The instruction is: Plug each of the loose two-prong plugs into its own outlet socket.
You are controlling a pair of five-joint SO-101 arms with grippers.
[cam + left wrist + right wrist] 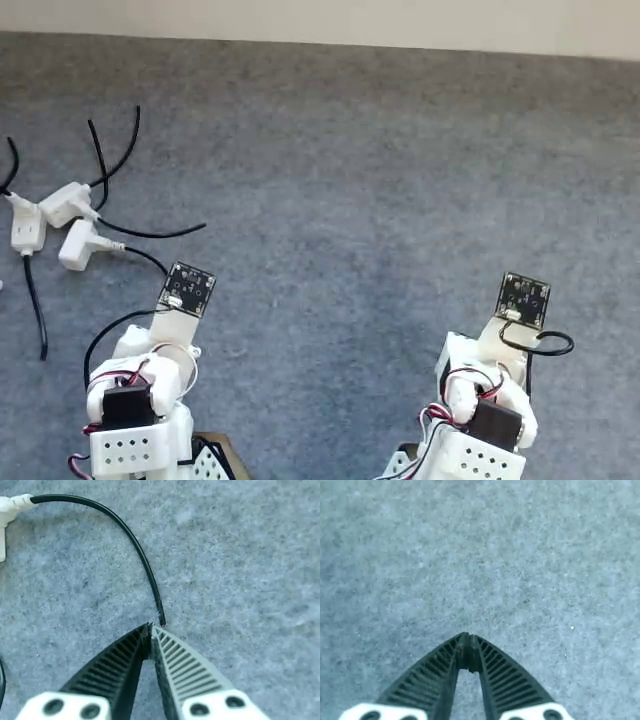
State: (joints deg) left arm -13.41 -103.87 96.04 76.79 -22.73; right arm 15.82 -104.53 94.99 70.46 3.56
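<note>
Three white plug and socket pieces lie at the far left of the grey carpet in the high view: one (28,228) at the edge, one (66,203) beside it, one (78,244) nearest the arms, each with a short black cord. The left arm (185,290) stands just right of them, the right arm (523,300) far to the right. My left gripper (151,628) is shut and holds nothing, its tips touching near the cut end of a black cord (135,550) that runs to a white plug (10,507). My right gripper (468,637) is shut over bare carpet.
Loose black cords (120,160) curl around the white pieces at the left. A pale wall strip (400,25) runs along the far edge of the carpet. Open carpet (380,180) stretches between and beyond the two arms.
</note>
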